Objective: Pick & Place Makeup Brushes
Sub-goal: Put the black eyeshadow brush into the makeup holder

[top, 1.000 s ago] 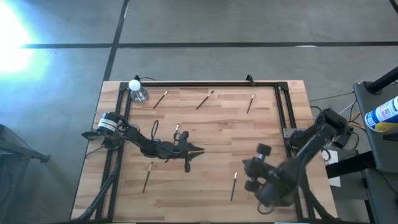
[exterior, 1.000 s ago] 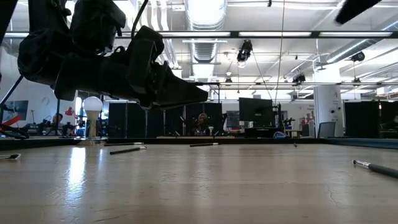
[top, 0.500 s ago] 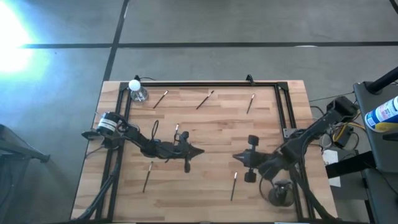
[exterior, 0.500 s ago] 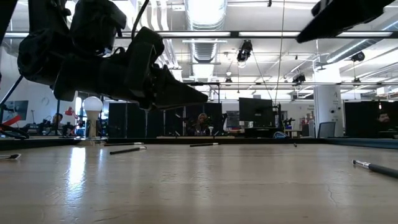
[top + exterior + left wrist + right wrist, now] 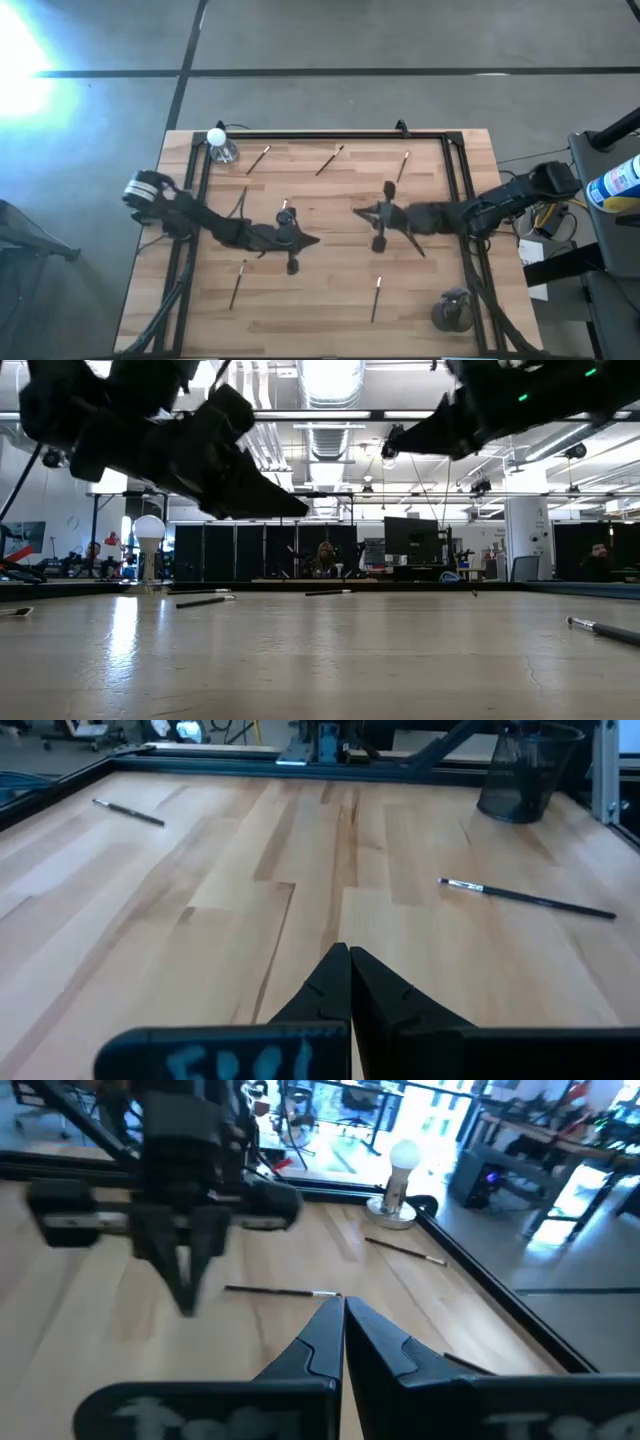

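Basically thin pale/dark makeup brushes (image 5: 378, 298) scattered — left gripper (image 5: 312, 239), right gripper (image 5: 362, 212) both pinched closed, holding nothing.

- Left gripper (image 5: 318, 238) — fingers pressed together, tip pointing toward 3 o'clock, raised mid-table.
- Right gripper (image 5: 356, 212) — fingers closed, pointing toward 9 o'clock, arm outstretched.

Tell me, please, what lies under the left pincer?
Bare table wood shows ahead of the shut left pincer; a makeup brush lies partly under it. The spot directly beneath its body is hidden.
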`<state>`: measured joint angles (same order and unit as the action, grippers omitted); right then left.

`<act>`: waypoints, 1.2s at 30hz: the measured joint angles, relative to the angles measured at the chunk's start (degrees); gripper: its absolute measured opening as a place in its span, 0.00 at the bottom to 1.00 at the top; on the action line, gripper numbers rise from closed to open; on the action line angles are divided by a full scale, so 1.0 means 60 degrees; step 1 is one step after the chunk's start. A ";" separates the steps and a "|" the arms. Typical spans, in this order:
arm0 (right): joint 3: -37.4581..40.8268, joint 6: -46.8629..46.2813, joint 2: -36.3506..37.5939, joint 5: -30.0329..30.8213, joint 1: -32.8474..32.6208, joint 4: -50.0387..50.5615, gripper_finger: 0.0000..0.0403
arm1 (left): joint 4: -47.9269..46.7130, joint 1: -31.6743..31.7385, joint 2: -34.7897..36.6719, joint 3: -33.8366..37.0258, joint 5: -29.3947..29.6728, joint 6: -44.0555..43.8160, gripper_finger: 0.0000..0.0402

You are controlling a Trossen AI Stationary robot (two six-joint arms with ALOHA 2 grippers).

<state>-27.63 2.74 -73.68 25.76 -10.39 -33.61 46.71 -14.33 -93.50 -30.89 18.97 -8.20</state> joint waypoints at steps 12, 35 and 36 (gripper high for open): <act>-0.0496 0.0368 -0.1334 -0.2048 0.2789 -0.2061 0.02 | -0.4802 -0.0156 0.3243 0.1140 0.1839 -0.2649 0.00; -0.0697 0.0659 -0.1426 -0.2052 0.2885 -0.2043 0.02 | -0.9041 0.1770 0.2728 0.0299 0.1255 -0.6068 0.32; -0.0697 0.0659 -0.1426 -0.2051 0.2885 -0.2043 0.02 | -0.9025 0.1943 0.2596 0.0206 0.1242 -0.5876 0.32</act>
<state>-31.81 6.70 -82.24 13.45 6.92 -45.87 -7.44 -2.67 -77.93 -29.66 26.43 -43.45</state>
